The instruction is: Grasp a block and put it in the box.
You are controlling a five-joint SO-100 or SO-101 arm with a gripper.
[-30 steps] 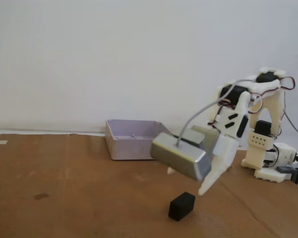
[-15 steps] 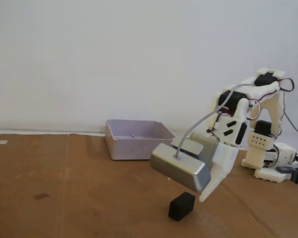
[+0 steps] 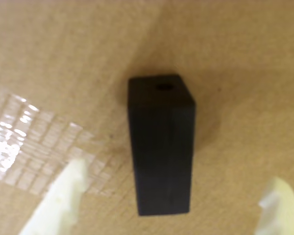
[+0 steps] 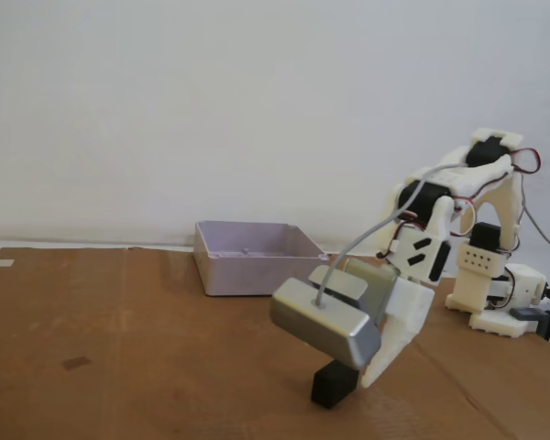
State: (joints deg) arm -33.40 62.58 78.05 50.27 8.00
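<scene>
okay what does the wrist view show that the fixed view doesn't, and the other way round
Only the wrist view shows the small round hole in the black block's end face, the clear tape patch on the cardboard, and the hand open with a pale finger either side of the block. Only the fixed view shows the grey box behind, the arm's base, and the white wall. Both show the black block on the brown cardboard surface.

No readable text, label, brand, number or sign in either view
</scene>
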